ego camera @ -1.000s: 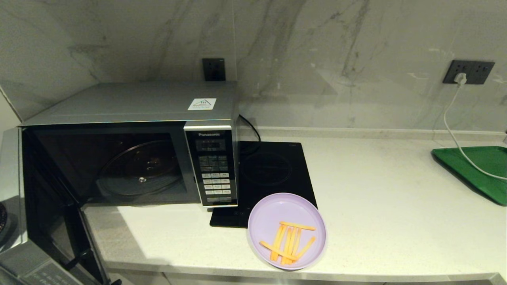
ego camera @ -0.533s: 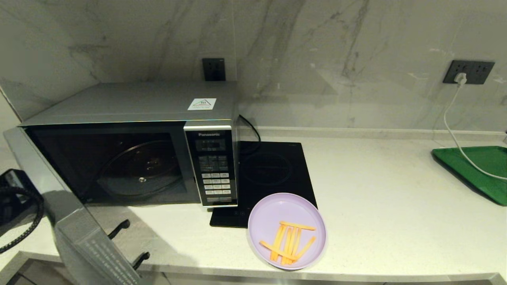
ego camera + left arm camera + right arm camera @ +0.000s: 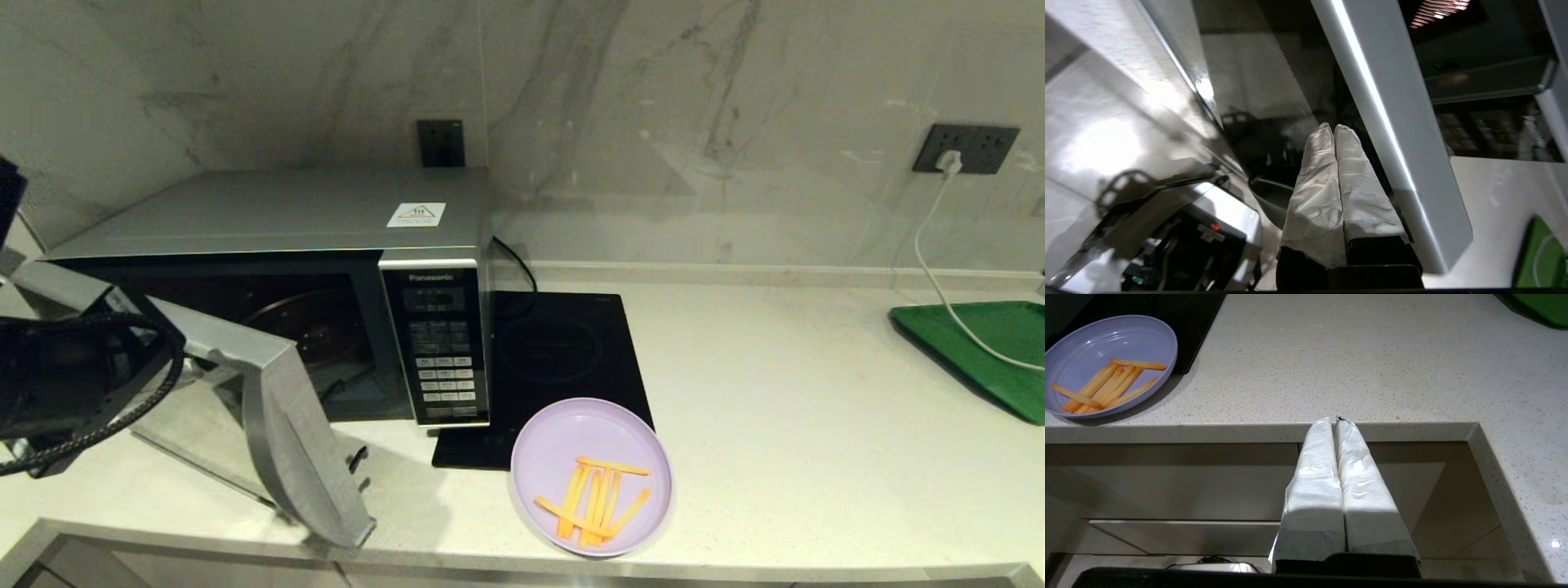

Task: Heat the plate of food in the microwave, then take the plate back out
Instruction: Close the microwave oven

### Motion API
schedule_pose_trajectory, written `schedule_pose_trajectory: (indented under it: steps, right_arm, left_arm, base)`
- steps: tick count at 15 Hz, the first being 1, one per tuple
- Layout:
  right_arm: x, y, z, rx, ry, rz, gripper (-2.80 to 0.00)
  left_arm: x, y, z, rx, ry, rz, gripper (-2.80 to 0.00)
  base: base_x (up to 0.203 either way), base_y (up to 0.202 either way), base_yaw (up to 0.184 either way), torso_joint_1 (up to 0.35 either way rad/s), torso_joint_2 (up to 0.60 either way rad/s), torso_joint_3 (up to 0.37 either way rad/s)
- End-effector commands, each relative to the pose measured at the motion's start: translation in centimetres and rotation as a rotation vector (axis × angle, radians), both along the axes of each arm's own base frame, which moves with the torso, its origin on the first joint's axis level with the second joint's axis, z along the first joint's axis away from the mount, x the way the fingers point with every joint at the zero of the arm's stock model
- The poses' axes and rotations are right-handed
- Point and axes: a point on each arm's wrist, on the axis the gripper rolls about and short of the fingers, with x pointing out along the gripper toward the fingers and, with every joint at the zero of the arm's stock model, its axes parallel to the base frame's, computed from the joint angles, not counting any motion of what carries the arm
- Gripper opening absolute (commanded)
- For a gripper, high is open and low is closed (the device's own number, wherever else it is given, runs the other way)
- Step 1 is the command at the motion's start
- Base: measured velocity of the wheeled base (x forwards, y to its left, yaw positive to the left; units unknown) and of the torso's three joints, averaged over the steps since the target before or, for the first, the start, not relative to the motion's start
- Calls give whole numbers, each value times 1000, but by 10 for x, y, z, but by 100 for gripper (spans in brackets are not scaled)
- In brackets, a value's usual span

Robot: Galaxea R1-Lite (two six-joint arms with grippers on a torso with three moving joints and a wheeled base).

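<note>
Several thin orange fry-like sticks (image 3: 596, 502) lie in a loose bundle inside the round, shallow lilac-purple plastic plate (image 3: 555, 441), one crossing the top of the bundle and one slanting across its lower end; they fill only the near half of the plate. That plate sits on the pale speckled stone counter (image 3: 775, 408) just to the right of the large silver-grey Panasonic microwave (image 3: 269, 212), near the counter's front edge, with its far rim overlapping the front corner of the flat black induction hob (image 3: 571, 343) that stands beside the microwave's keypad panel (image 3: 441, 351). The microwave's dark glass door (image 3: 269, 408) stands partly open, swung out at an angle from the left side of the box, and part of the round glass turntable (image 3: 326, 327) shows in the dark cavity with nothing on it that can be seen. The left gripper (image 3: 1334, 127), its two white-wrapped fingers (image 3: 1314, 183) pressed together, is against the outer glass face of that door, in front of the microwave's left part. The right gripper (image 3: 1336, 419) hangs below the counter's front edge, well to the right of the microwave, with its wrapped fingers likewise closed together on nothing. A green rectangular tray (image 3: 980, 351) lies far to the right of the microwave, with a white cable (image 3: 931, 261) trailing across it.
</note>
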Motion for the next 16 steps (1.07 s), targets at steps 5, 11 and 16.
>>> schedule_pose_trajectory:
  steps: [5, 11, 16]
  right_arm:
    - [0, 0, 0, 1, 1, 0, -280]
    - [0, 0, 0, 1, 1, 0, -280]
    - [0, 0, 0, 1, 1, 0, -280]
  left_arm:
    - [38, -19, -10, -93, -21, -101, -280]
    - [57, -36, -20, -207, 6, -271, -280]
    - [91, -47, -38, -210, -11, -268, -280]
  base:
    - [0, 0, 0, 0, 0, 0]
    - [0, 0, 0, 0, 0, 0]
    - [0, 0, 0, 0, 0, 0]
